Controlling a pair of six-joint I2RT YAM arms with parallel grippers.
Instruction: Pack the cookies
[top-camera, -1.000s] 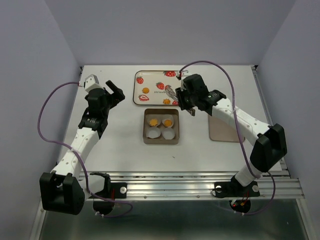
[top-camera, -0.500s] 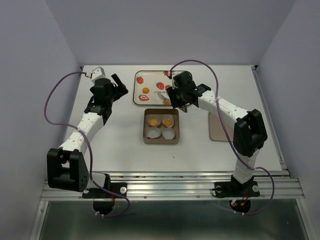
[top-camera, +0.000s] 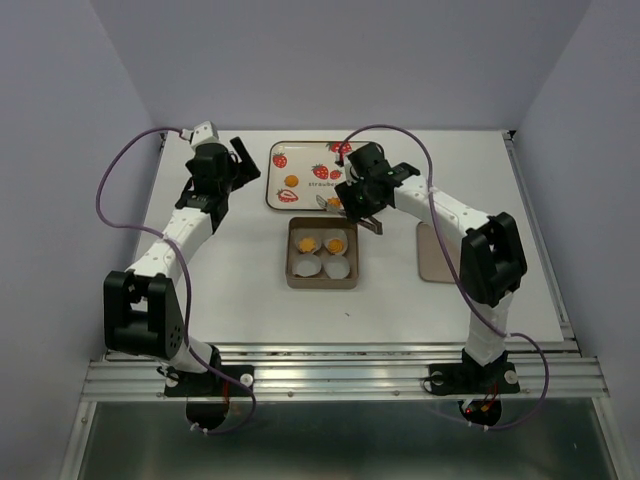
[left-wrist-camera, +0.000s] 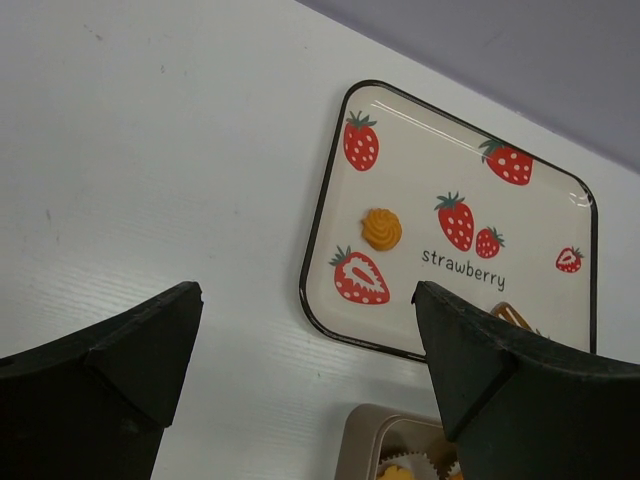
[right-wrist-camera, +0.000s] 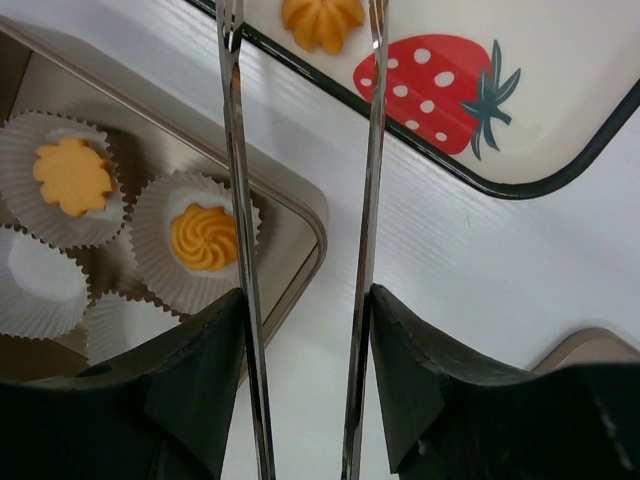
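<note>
tongs (right-wrist-camera: 238, 250) over tray rim (right-wrist-camera: 530, 190), tin wall (right-wrist-camera: 315, 215) beside

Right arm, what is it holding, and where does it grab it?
Metal tongs. Fingers of the right gripper squeeze both prongs from outside; tips free near a cookie.

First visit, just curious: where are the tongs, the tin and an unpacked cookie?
tongs (right-wrist-camera: 238, 200): right wrist view, left metal arm.
tin (top-camera: 322, 284): top external view, near rim.
cookie (left-wrist-camera: 381, 228): left wrist view, its middle.

White tabletop (top-camera: 230, 270): strawberry-print tray (top-camera: 305, 160) at far middle; brown square tin (top-camera: 322, 284) just nearer, apart from tray; flat tan square panel (top-camera: 435, 265) to tin's right, partly hidden.
</note>
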